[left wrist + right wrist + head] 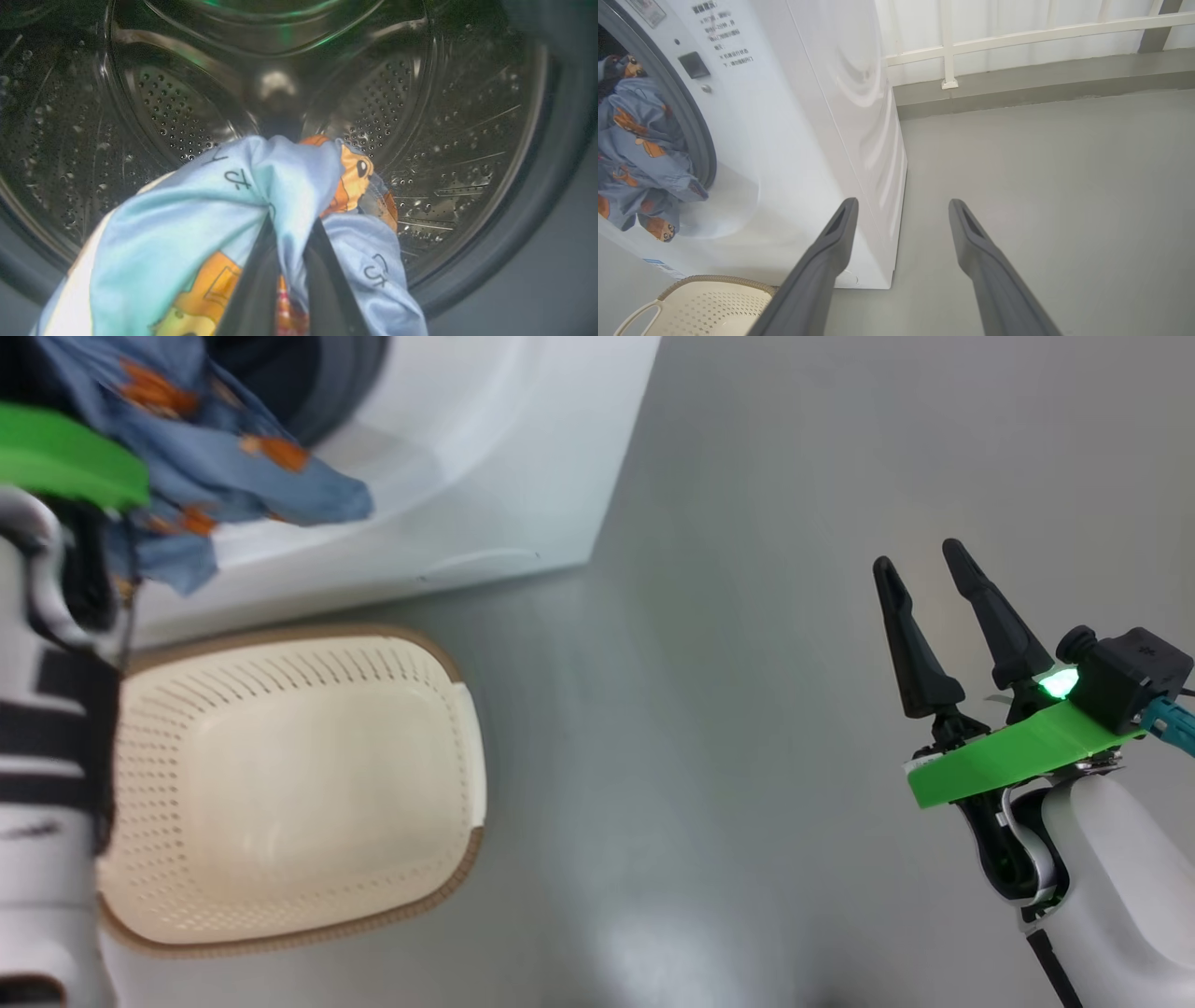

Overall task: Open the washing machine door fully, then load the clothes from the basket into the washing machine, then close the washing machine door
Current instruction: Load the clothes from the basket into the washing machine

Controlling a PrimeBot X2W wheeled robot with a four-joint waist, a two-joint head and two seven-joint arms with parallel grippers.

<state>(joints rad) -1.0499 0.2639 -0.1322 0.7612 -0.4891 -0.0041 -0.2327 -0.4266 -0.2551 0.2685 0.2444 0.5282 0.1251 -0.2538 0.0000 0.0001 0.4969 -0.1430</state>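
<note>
The light blue clothes (210, 205) with orange figures are pinched in my left gripper (292, 223), which is shut on them at the mouth of the steel drum (187, 107). From the side, the clothes (640, 154) hang over the grey gasket (693, 126) of the white washing machine (822, 116). From above, the same clothes (215, 457) drape at the machine's (485, 448) opening. Below it the cream basket (467, 747) stands on the floor with nothing in it. My right gripper (920, 560) hovers open well to the right, holding nothing. The washing machine door is out of view.
Grey floor (709, 709) stretches between the basket and my right arm. Past the machine's side runs a white railing (1017, 37) above a low grey kerb. My left forearm (47, 756) stands beside the basket's left rim.
</note>
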